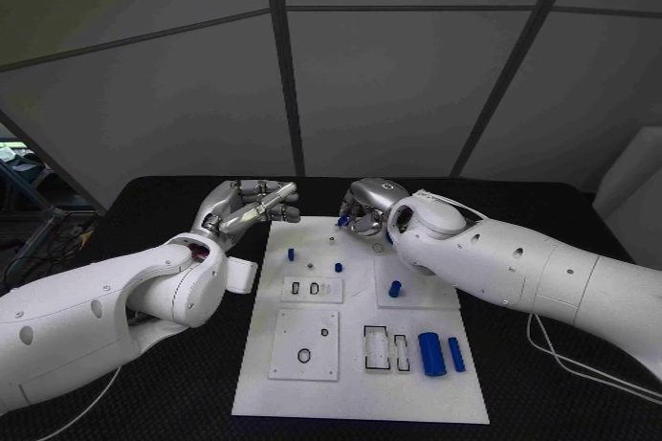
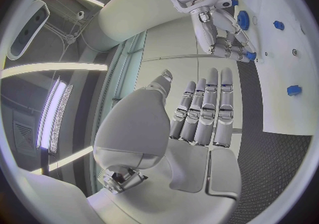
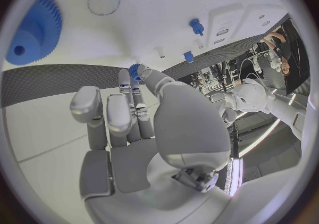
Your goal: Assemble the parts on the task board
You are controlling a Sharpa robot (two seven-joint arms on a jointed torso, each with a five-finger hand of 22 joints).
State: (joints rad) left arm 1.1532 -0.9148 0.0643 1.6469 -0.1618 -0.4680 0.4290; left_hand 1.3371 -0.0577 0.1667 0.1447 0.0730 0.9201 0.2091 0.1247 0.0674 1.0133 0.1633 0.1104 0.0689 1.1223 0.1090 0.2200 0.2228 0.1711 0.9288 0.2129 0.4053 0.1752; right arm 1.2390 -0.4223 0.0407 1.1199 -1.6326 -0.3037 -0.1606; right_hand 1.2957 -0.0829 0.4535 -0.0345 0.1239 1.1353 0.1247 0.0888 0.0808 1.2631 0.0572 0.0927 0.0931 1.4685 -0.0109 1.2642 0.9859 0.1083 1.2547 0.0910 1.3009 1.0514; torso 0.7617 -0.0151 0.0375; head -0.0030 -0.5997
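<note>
The white task board [image 1: 359, 384] lies mid-table. My right hand [image 1: 367, 208] hovers over its far edge and pinches a small blue part [image 1: 342, 221] at its fingertips; the same part shows in the right wrist view [image 3: 135, 69] and in the left wrist view [image 2: 249, 55]. My left hand [image 1: 252, 206] is raised beside the board's far left corner, fingers straight and apart, palm [image 2: 143, 128] bare. On the board stand a blue peg [image 1: 291, 254], a smaller blue peg [image 1: 338, 266] and a blue gear [image 1: 395, 289]. Two blue cylinders [image 1: 430, 353] lie near the right edge.
Recessed slots [image 1: 315, 288] and a square plate with a ring hole [image 1: 306, 345] sit on the board's left half, with narrow slots [image 1: 375, 349] beside the cylinders. Black table [image 1: 165, 197] surrounds the board. Both forearms reach over the near sides.
</note>
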